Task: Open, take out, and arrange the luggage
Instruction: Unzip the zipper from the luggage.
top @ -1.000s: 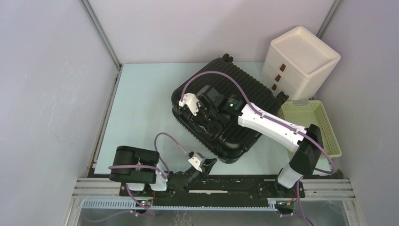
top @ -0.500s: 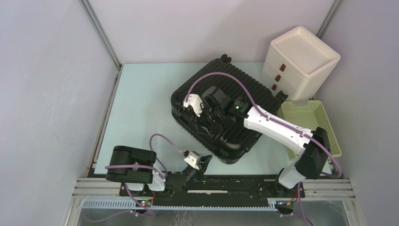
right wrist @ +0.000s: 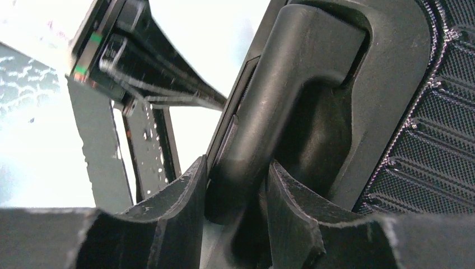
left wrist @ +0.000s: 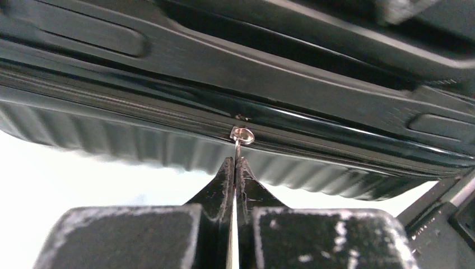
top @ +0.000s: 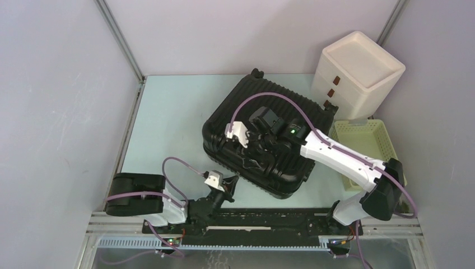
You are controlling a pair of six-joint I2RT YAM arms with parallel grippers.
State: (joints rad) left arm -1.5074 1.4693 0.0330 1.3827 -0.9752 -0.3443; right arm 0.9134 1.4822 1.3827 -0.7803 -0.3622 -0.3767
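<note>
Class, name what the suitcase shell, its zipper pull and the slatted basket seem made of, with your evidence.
Suitcase shell: likely hard plastic, glossy, with moulded ribs.
Zipper pull: metal, silvery shine.
Slatted basket: probably matte plastic, pale yellow, with thin moulded slats.

Enclosure of plain lavender-grey panel walls: left wall [top: 56, 112], back wall [top: 246, 33], right wall [top: 442, 123]. Slim grey metal posts stood at the two far corners, left [top: 120, 42] and right [top: 392, 19]. The pale blue-green flat tabletop [top: 168, 129] was matte and evenly lit, with faint shadows (light source out of view). A white square three-drawer plastic box [top: 358, 70] with small brown pulls [top: 331, 92] sat at the far right corner. A pale yellow slatted plastic basket [top: 386, 145] lay just beside it, nearer. A silver aluminium rail [top: 400, 224] ran along the near edge.
</note>
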